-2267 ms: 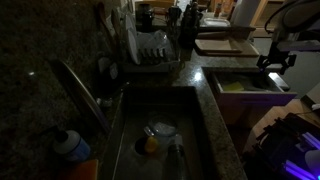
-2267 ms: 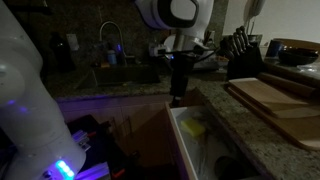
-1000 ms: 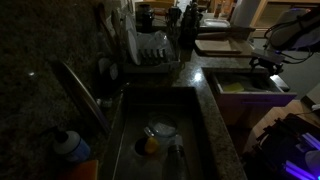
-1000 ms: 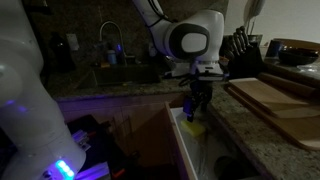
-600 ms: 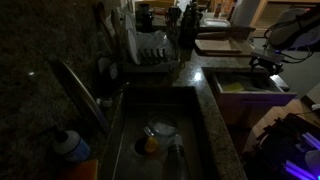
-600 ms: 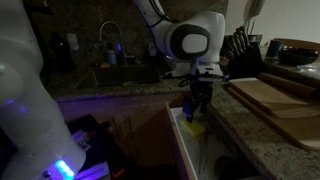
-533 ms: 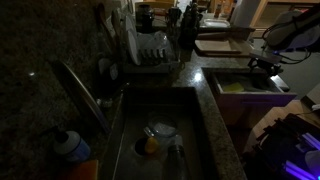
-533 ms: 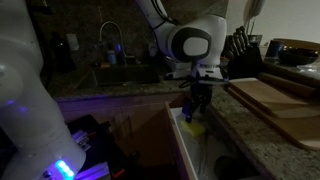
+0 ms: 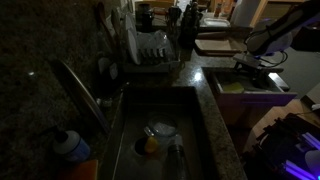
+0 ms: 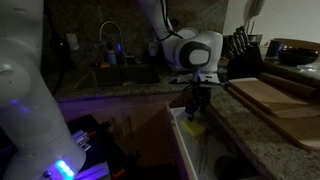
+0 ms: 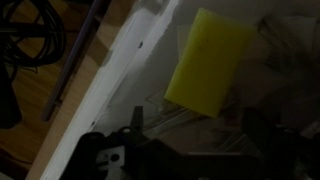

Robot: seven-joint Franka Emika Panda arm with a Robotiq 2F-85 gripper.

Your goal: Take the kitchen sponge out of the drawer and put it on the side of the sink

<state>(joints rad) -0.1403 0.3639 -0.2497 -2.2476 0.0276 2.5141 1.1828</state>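
Sponge: we see the kitchen sponge (image 11: pixel 208 60) lying flat in the drawer (image 11: pixel 120 70), near its pale side wall.
Hand: the hand (image 10: pixel 195 112) hovers just above the sponge, jaws spread wide, holding nothing.
Change: within the last second the arm (image 9: pixel 275 35) has leaned further across the drawer; the sponge has not moved.
Drawer: pulled out; its other contents are too dim to tell.
Sink: the sink (image 9: pixel 190 100) holds a white dish (image 9: pixel 163 129) with an orange-yellow object (image 9: pixel 150 145) beside it.

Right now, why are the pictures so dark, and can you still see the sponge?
The room is dim. Wrist view: the sponge shows yellow but blurry. In an exterior view the sink is nearly black. In an exterior view a purple glow lights the bottom corner.
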